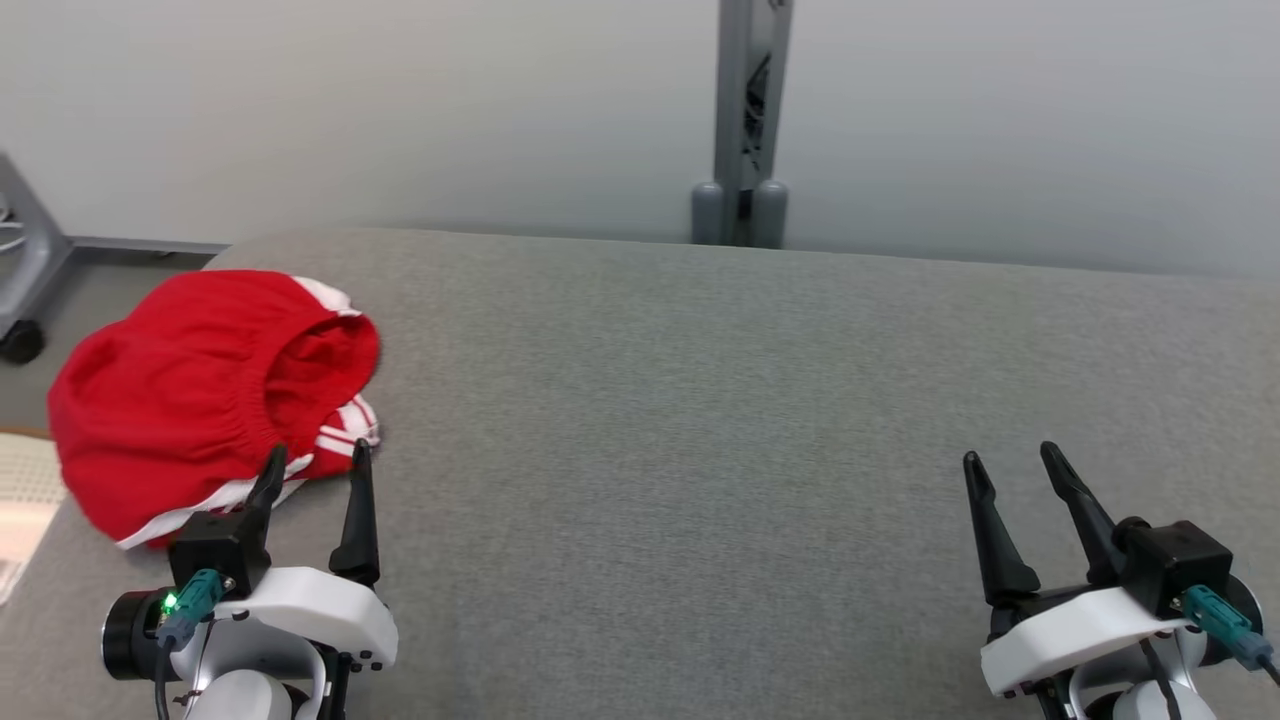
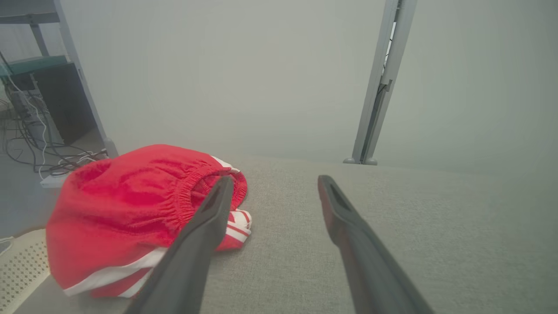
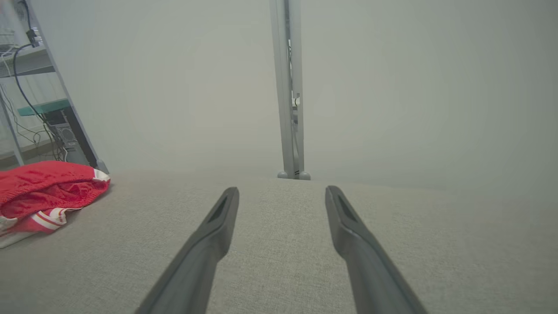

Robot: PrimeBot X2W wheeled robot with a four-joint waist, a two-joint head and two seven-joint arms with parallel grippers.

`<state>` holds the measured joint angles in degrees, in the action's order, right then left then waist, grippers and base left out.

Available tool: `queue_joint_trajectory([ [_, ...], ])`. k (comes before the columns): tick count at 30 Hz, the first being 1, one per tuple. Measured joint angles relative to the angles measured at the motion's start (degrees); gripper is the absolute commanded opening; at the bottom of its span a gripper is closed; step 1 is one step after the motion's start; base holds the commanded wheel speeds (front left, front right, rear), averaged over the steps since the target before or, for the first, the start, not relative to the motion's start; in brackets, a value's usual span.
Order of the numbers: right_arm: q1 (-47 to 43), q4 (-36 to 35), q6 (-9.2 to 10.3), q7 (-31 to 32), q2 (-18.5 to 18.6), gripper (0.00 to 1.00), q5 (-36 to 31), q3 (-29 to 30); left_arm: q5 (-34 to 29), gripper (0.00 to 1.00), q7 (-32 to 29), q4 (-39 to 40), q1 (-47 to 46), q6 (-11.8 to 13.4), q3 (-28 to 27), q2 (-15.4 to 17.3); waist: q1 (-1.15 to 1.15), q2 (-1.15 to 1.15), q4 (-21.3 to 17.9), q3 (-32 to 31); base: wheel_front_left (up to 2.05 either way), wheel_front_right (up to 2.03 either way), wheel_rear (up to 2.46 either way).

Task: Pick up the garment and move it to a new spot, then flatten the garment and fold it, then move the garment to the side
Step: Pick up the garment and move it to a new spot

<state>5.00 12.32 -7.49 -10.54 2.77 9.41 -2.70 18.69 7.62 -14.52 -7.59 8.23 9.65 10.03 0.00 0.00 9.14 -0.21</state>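
**Head view.** A red garment [image 1: 190, 390] with white side stripes lies crumpled at the far left corner of the grey fabric-covered table [image 1: 700, 420], its elastic waistband gaping toward the middle of the table. The left hand [image 1: 318, 450] sits at the garment's near edge with its fingers spread and nothing between them. One fingertip overlaps the striped hem, and contact cannot be judged. The right hand [image 1: 1010, 455] is well apart, low on the right over bare fabric, likewise spread and empty. A grey post [image 1: 745, 120] stands against the pale wall behind the table.

**Left wrist view.** The left hand [image 2: 275, 179] is released. One finger crosses in front of the waistband of the garment [image 2: 126, 205], and the other lies over the bare table [image 2: 436, 226]. A shelf frame [image 2: 78, 78] and loose cables [image 2: 39, 148] stand beyond the table's corner.

**Right wrist view.** The right hand [image 3: 283, 189] is released and points along the table [image 3: 279, 261] toward the post [image 3: 290, 87]. The garment [image 3: 43, 183] lies far off at the left edge.
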Motion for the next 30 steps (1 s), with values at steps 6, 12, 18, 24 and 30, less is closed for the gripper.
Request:
queue_joint_trajectory([
  [6,0.4,0.0,0.00,-0.1,0.0,1.00,0.5,-2.0,0.2,1.00,0.0,1.0,0.0,1.2,-0.7,0.3,0.00,0.00,4.3,-0.3,0.00,0.00,0.00],
  [12,0.7,0.1,0.00,-0.4,0.0,1.00,0.8,-3.0,0.7,1.00,-0.4,2.5,0.4,2.1,-1.7,1.3,0.00,0.00,8.0,-0.5,0.00,0.00,0.00],
  [18,0.7,0.2,0.00,-0.9,0.0,1.00,1.2,-3.3,1.0,1.00,-0.9,3.5,1.0,2.5,-1.9,1.8,0.00,0.00,10.7,-0.7,0.00,0.00,0.00],
  [24,0.9,0.8,0.00,-1.1,0.0,1.00,1.2,-3.4,1.2,1.00,-1.2,3.8,1.2,2.8,-1.7,1.9,0.00,0.00,11.9,-0.8,0.00,0.00,0.00],
  [30,0.9,1.0,0.00,-1.3,0.0,1.00,1.3,-3.5,1.2,1.00,-1.6,3.9,1.3,2.8,-1.2,2.1,0.00,0.00,12.3,-0.9,0.00,0.00,0.00],
])
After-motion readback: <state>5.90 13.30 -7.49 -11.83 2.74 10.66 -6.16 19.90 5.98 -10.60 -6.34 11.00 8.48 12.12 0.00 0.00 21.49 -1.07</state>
